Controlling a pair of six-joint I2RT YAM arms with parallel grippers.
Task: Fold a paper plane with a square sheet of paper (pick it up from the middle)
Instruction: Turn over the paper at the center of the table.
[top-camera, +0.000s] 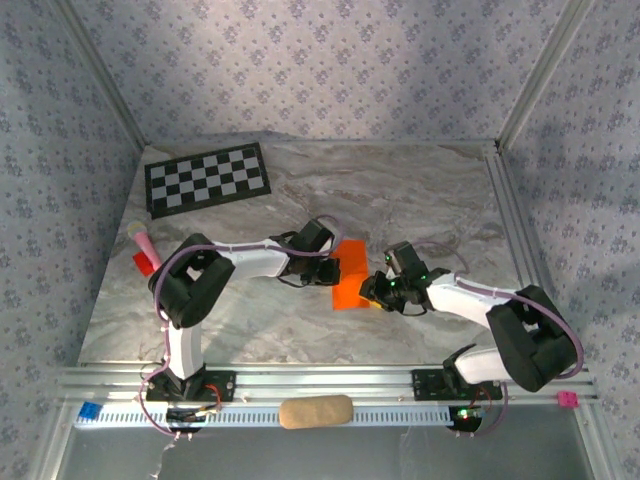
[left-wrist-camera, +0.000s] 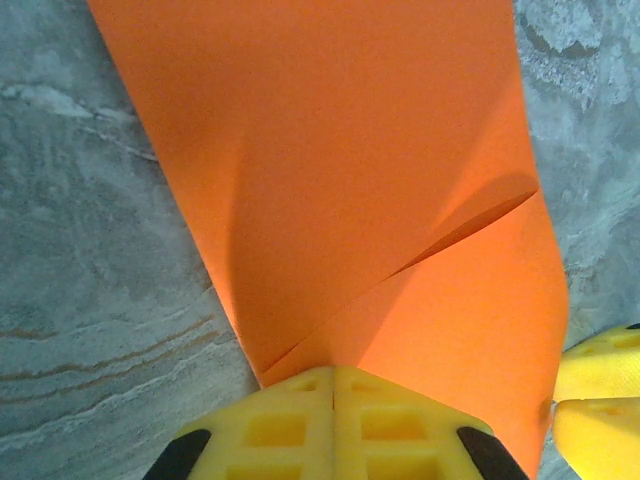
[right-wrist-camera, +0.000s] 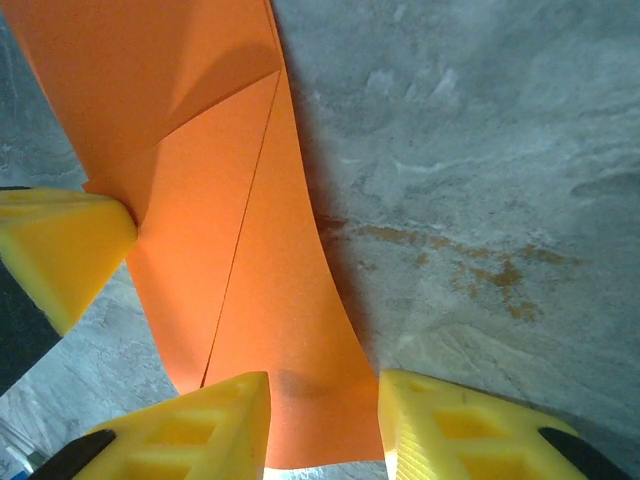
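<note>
The square sheet of paper (top-camera: 351, 287) is bright orange and lies partly folded on the marble table (top-camera: 420, 200) between the two arms. In the left wrist view the paper (left-wrist-camera: 330, 170) shows a diagonal flap. My left gripper (left-wrist-camera: 335, 372) is shut, its yellow tips pressed together on the paper's left edge; in the top view the left gripper (top-camera: 330, 268) sits over the sheet's left edge. My right gripper (right-wrist-camera: 325, 415) stands open over the paper (right-wrist-camera: 250, 260), a narrow end of it between the two fingers. From above, the right gripper (top-camera: 376, 290) is at the sheet's right edge.
A black-and-white checkerboard sheet (top-camera: 208, 178) lies at the back left. A small red and pink object (top-camera: 146, 250) sits by the left edge. A tan oval pad (top-camera: 315, 411) rests on the front rail. Metal frame rails (top-camera: 510, 220) border the table's right side.
</note>
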